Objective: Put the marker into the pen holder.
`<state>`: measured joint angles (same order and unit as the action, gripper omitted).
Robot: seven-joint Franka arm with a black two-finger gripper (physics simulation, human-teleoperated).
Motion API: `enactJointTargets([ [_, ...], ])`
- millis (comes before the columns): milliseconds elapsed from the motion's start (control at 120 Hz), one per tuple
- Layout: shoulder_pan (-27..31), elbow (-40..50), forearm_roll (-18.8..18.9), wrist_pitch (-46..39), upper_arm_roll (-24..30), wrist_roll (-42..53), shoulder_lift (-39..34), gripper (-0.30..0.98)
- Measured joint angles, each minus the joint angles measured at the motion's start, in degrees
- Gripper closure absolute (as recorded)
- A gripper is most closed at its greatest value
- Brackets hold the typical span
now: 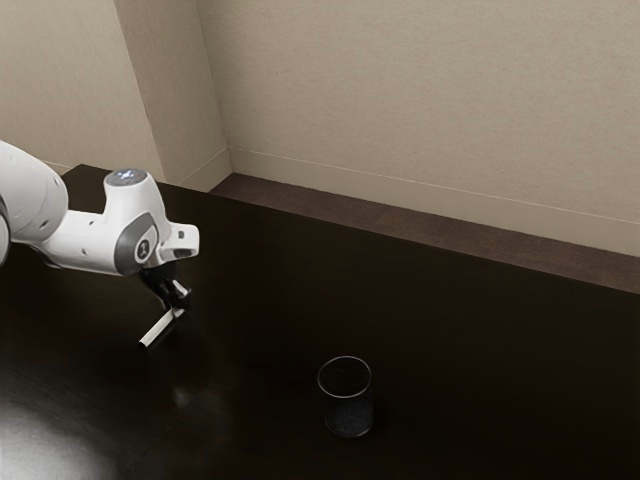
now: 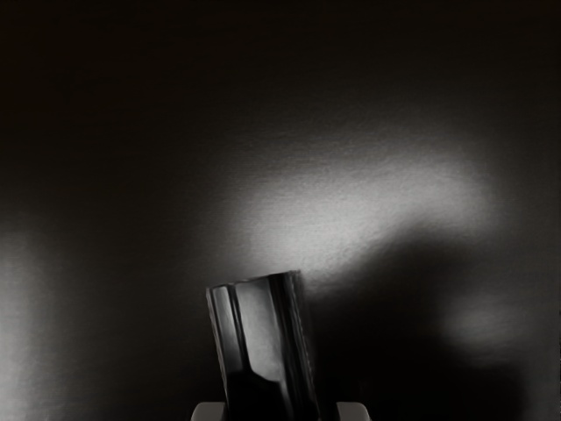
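Nearest, the pen holder point(image 1: 348, 415) stands upright at lower centre of the exterior view; at left, the arm point(image 1: 85, 242) reaches in, wrist point(image 1: 142, 225) bent downward, fingers point(image 1: 183, 298) pinching the slanted marker point(image 1: 160, 330).

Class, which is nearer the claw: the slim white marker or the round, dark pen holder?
The slim white marker: one end is at the claw, while the round, dark pen holder stands apart.

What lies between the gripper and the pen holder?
In the exterior view, the stretch from the gripper to the pen holder is dark tabletop; the marker juts toward the exterior view's left.
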<state>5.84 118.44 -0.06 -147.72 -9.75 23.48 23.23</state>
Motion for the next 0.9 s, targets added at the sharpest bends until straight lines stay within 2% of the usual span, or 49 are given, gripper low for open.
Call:
enactJointTargets([
  [108, -0.2, 0.0, 0.2, -0.1, 0.0, 0.2, 0.3, 0.7],
  [342, -1.5, -0.1, 0.7, -0.4, 0.1, -0.2, -2.0, 0.77],
  [558, -17.4, -0.2, 1.2, -1.0, -0.2, -1.9, -13.7, 0.79],
  [683, -26.0, -0.1, 1.1, -4.6, -0.2, -3.5, -16.1, 0.79],
  [775, -29.3, 0.0, 0.3, -7.8, -0.1, -4.9, -16.6, 0.79],
  [900, -30.6, 1.0, -3.4, -11.9, 1.2, -6.4, -16.2, 0.79],
])
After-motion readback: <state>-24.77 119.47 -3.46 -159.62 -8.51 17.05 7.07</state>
